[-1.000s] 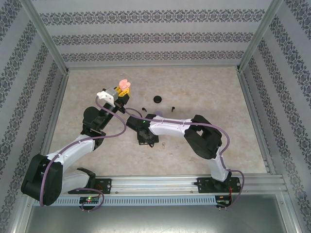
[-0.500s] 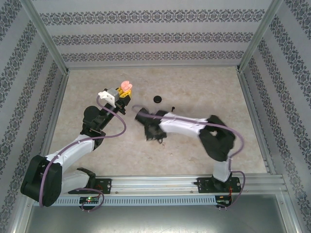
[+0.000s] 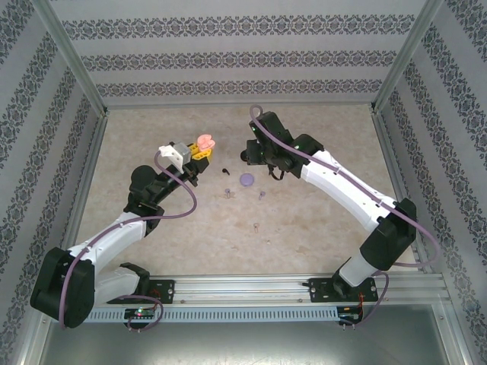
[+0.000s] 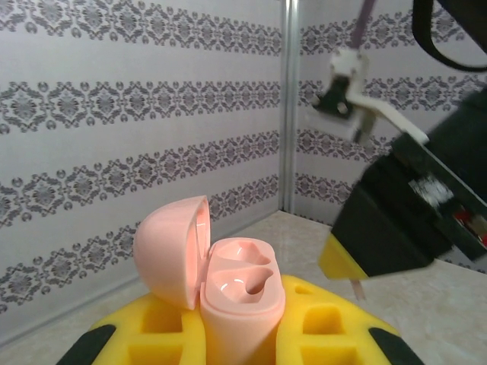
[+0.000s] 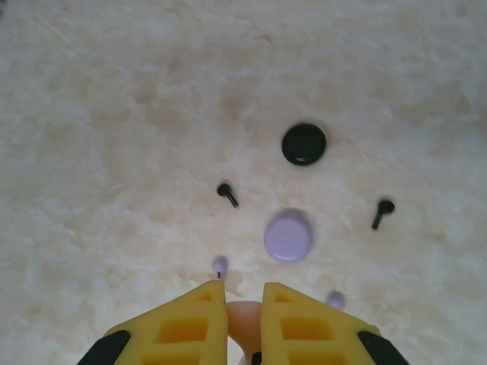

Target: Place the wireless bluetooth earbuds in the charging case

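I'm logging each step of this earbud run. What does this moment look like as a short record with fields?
left gripper: shut on the charging case
charging case: pink, lid open, both wells empty
right gripper: shut on a pinkish earbud, raised over the table
loose on table: two black earbuds, two pale purple earbuds, black disc, purple disc
progress: no earbud in the case yet
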